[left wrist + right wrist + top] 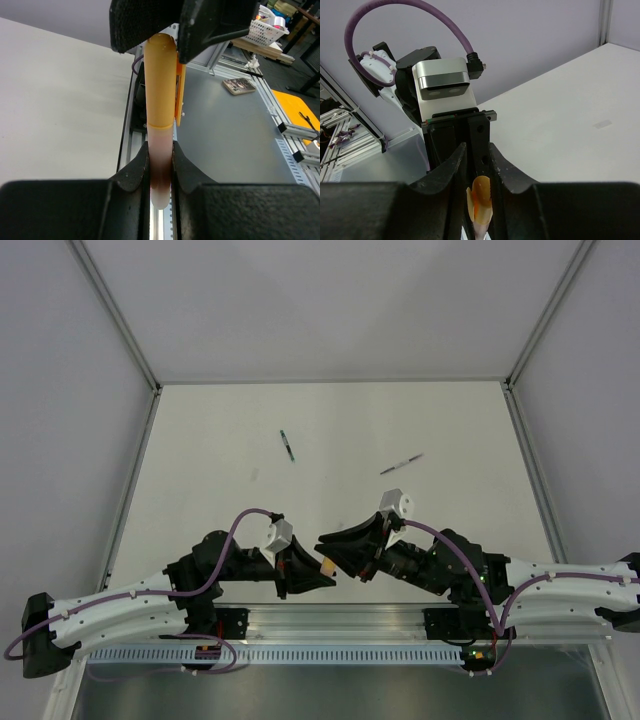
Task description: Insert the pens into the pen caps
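My left gripper (308, 575) and right gripper (330, 552) meet tip to tip above the table's near edge. In the left wrist view the left gripper (160, 170) is shut on the pale pinkish barrel of the orange pen (160, 155). The barrel runs up into the orange-yellow pen cap (160, 80), which has a clip and is between the right gripper's fingers. In the right wrist view the right gripper (481, 200) is closing on the cap (482, 202). A teal-green pen (288, 446) and a thin grey-white pen (402, 463) lie on the table farther back.
The white table (330, 420) is bounded by grey walls and metal frame posts. An aluminium rail (340, 625) runs along the near edge between the arm bases. A grey bench (225, 130) and a white basket (265, 30) lie beyond the table.
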`<state>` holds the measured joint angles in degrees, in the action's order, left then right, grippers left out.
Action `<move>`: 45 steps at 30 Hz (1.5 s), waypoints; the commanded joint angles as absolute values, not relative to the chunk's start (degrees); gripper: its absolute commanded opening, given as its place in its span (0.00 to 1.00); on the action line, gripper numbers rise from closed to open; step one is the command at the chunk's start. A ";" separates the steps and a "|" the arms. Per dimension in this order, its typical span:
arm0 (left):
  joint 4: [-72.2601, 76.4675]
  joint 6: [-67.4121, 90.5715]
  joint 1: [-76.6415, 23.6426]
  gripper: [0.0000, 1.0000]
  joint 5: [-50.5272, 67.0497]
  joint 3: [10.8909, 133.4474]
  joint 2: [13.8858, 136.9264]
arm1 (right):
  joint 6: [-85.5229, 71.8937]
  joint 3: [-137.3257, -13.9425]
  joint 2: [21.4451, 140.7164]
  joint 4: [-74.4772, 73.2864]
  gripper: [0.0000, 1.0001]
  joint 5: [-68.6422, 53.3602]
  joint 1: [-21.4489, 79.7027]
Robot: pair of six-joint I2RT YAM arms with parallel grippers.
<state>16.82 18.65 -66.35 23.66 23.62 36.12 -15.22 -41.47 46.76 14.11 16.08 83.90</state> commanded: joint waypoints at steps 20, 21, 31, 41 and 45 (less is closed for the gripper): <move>27.25 20.74 -66.36 0.02 26.19 23.73 33.93 | -18.90 -35.43 48.60 14.94 0.23 10.02 84.29; 27.16 20.66 -66.36 0.02 25.50 23.73 33.58 | -19.16 -35.25 48.60 14.94 0.21 9.85 84.29; 25.49 22.50 -66.36 0.02 19.16 26.10 33.04 | -20.83 -32.79 51.33 17.31 0.00 3.61 84.20; 25.14 22.59 -66.27 0.02 19.95 29.35 36.04 | -22.23 -29.45 53.26 20.21 0.00 0.18 84.20; 24.53 22.15 -66.36 0.02 20.56 29.97 35.51 | -22.06 -27.69 50.98 20.83 0.00 1.67 84.29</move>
<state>14.04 21.34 -66.35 22.72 24.40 36.21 -20.84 -31.24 49.98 29.26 5.32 83.48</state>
